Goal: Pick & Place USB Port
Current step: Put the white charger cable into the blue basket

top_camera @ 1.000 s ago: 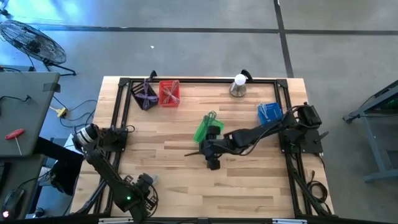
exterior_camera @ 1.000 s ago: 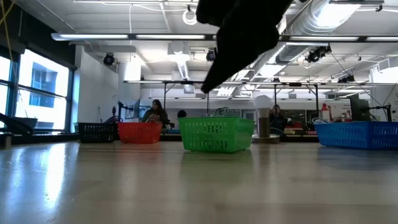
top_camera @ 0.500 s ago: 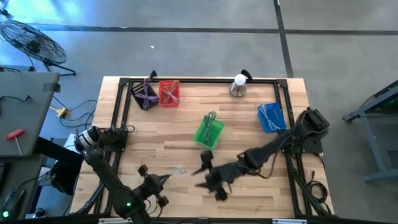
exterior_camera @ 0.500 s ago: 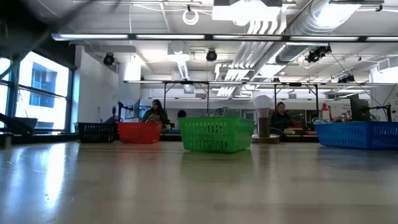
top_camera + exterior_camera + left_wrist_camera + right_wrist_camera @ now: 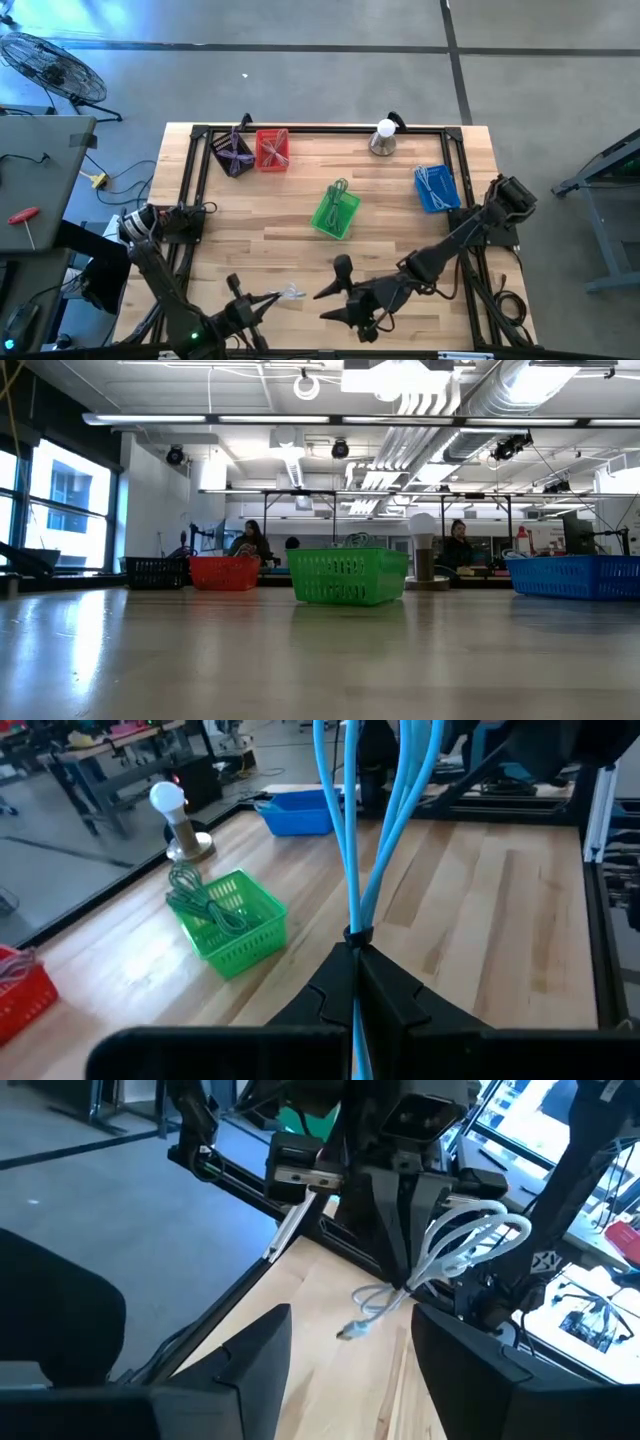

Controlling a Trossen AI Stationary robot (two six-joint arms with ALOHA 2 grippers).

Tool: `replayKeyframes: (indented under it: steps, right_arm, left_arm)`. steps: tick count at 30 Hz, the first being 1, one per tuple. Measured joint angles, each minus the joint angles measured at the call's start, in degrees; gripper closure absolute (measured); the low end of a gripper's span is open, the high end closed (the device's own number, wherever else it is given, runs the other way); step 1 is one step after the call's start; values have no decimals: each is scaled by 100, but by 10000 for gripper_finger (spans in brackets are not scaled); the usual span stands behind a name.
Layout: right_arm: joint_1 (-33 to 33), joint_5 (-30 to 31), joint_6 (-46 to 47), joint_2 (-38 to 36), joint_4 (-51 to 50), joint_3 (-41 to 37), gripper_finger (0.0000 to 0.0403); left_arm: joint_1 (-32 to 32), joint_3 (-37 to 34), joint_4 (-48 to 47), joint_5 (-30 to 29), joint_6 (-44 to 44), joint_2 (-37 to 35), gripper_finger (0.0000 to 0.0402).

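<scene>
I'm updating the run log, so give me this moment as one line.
left gripper: shut on bundled cable | right gripper: open, facing the cable, near table's front edge | baskets: black, red, green, blue at back

Left hand [image 5: 268, 300] clamped shut, right hand [image 5: 333, 303] part open, facing.

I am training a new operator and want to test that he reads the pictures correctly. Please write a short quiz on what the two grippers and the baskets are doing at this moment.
1. True or false: the left gripper is shut on the cable.
2. Which basket stands nearest the right gripper? A) red basket B) green basket C) blue basket
3. In one word, how do the right gripper's fingers stand?

Key: 1 true. 2 B. 3 open, with nothing between them.
</scene>
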Motion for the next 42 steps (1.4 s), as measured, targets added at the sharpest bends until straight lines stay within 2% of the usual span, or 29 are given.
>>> replayKeyframes:
  steps: [4,10,18,27,32,35,38,40,42]
  right_arm:
    - [-52,-68,-8,0,169,0,202]
    - [-173,-293,-5,0,364,0,202]
    - [-287,-920,7,2,537,0,203]
    - [-280,-1237,21,2,518,0,209]
    - [-290,-1226,20,2,324,0,251]
    - [-296,-1105,17,2,231,0,304]
    - [-298,-1026,-47,2,149,0,375]
    - [-297,-1018,-138,2,133,0,387]
    - [-296,-880,-121,2,125,0,377]
  left_arm:
    - [81,0,237,-25,346,0,401]
    - [156,0,1207,-123,1673,-7,401]
    - [371,0,2343,234,3171,-9,402]
    - [611,2,2819,605,3760,-11,402]
    - [680,2,2817,622,3764,-11,401]
    - [678,2,2794,623,3766,-11,401]
    - [678,2,2767,642,3758,-11,395]
    - [678,2,2762,686,3755,-11,386]
    - [676,2,2766,788,3760,-11,374]
